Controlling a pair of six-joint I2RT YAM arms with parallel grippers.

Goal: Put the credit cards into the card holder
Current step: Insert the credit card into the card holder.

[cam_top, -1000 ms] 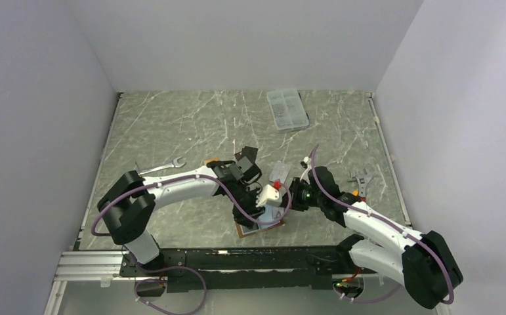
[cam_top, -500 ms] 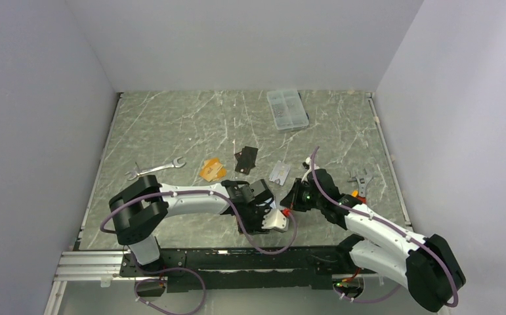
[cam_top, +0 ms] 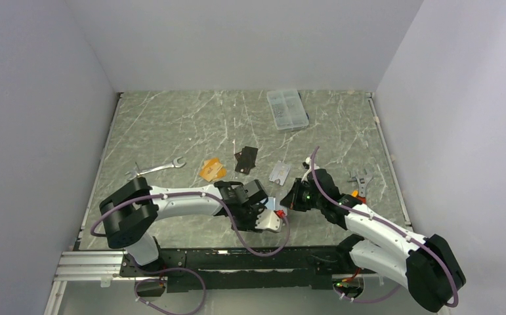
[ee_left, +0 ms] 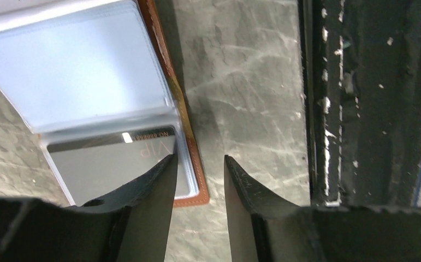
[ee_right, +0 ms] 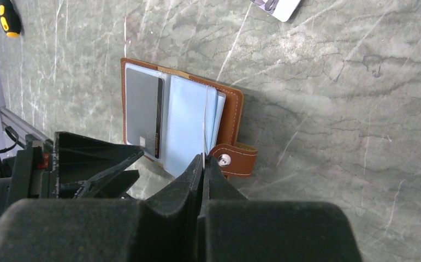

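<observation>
Close to the robot, by the black rail (ee_left: 361, 109) at the bench (cam_top: 171, 125) edge, the left tool (ee_left: 200, 164) hangs low over the near corner of the holder (ee_left: 189, 158). Its two fingers are apart and hold nothing. One finger sits just over the holder's brown rim, maybe to keep it from sliding. The holder lies open and flat on the bench, near the front edge, between the two arms. A grey card (ee_right: 142, 109) is tucked in one of its pale blue pockets. The right tool (ee_right: 203, 164) is squeezed tight, right by the snap tab. It looks like it pinches a thin page (ee_right: 205, 125) of the holder and lifts it up on its edge. I think that is so a pocket is open for the next card. Farther back, about five cards lie loose on the bench, well apart from the holder. The silver card (cam_top: 280, 172) is nearest, then the orange cards (cam_top: 212, 169), then the black cards (cam_top: 245, 158). None of them is in the holder yet, so most of the job is left. Way at the back sits a clear box (cam_top: 287, 109).
</observation>
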